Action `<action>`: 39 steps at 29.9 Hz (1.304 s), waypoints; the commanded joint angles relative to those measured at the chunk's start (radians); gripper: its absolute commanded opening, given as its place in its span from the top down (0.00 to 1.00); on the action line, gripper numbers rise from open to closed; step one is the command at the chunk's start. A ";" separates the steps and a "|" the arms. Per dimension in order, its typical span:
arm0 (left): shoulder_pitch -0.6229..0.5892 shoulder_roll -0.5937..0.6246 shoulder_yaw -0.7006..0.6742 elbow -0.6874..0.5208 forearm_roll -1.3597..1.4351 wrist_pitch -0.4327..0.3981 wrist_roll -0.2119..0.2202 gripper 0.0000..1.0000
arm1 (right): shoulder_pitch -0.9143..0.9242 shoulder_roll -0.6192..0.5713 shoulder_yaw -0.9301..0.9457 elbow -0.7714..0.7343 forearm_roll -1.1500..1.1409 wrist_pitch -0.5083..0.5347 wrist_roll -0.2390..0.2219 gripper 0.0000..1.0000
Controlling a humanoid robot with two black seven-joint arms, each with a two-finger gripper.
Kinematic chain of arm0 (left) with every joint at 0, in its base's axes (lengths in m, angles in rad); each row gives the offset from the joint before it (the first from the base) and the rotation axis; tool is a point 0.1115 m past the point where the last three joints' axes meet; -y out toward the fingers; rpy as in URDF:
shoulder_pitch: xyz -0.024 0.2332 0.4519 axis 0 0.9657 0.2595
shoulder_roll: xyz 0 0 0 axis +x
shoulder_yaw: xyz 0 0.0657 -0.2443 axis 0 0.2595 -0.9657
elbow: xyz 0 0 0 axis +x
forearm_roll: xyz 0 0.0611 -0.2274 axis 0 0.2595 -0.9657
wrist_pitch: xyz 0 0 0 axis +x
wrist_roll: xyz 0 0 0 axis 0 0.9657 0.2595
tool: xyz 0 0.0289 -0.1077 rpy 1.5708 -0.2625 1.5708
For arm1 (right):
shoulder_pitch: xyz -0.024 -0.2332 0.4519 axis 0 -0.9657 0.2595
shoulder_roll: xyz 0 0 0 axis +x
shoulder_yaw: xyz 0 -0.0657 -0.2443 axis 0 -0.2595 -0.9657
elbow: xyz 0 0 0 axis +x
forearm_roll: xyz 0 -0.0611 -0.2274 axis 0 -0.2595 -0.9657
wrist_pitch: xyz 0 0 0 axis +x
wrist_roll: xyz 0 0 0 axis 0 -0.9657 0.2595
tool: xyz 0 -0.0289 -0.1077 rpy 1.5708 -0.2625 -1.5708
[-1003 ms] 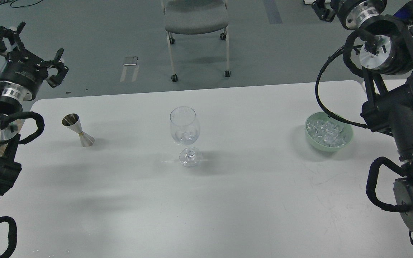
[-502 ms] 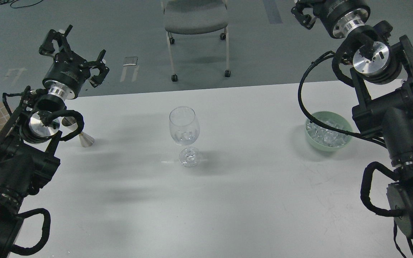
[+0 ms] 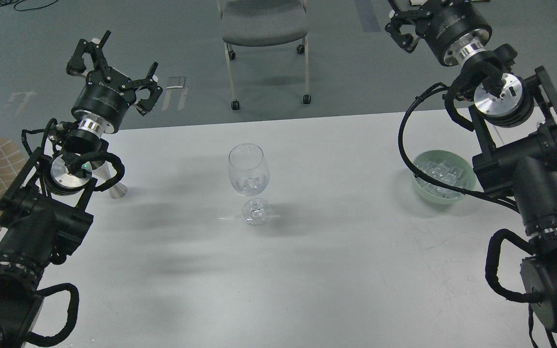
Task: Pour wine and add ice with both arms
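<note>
a white counter (image 3: 307, 270) seen from above, with a black robot arm at each side. the left claw (image 3: 114, 65) is raised beyond the counter's far left corner, over the grey floor, its fingers spread apart and holding nothing. the right claw (image 3: 404, 24) is raised at the top right edge of the view; it is partly cut off, so i cannot tell whether it is spread or clenched. a clear wine glass (image 3: 249, 170) stands upright near the middle of the counter, with a few pieces of ice (image 3: 250, 183) low in its bowl; any wine in it is too clear to make out. to the right, a pale green bowl (image 3: 440, 195) holds many ice cubes (image 3: 440, 173), partly hidden by the right arm. on the left, a silver jigger (image 3: 115, 186) stands mostly hidden behind the left arm. a grey chair (image 3: 264, 24) sits on the floor beyond.
</note>
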 commanded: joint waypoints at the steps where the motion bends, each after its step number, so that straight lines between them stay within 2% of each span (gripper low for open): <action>1: 0.016 0.007 0.001 0.000 0.000 0.000 0.002 0.02 | 0.004 0.006 0.001 -0.001 0.000 0.005 0.000 0.00; 17: 0.039 0.010 0.003 -0.002 0.000 0.000 0.008 0.02 | 0.002 0.009 0.006 -0.001 0.002 0.031 0.002 0.00; 22: 0.025 0.009 0.017 0.000 0.001 0.000 0.011 0.02 | 0.002 0.009 0.006 -0.001 0.002 0.031 0.031 0.00; 39: -0.004 0.013 0.020 0.006 0.003 0.000 0.010 0.02 | -0.042 0.009 0.013 -0.001 0.008 0.071 0.037 0.00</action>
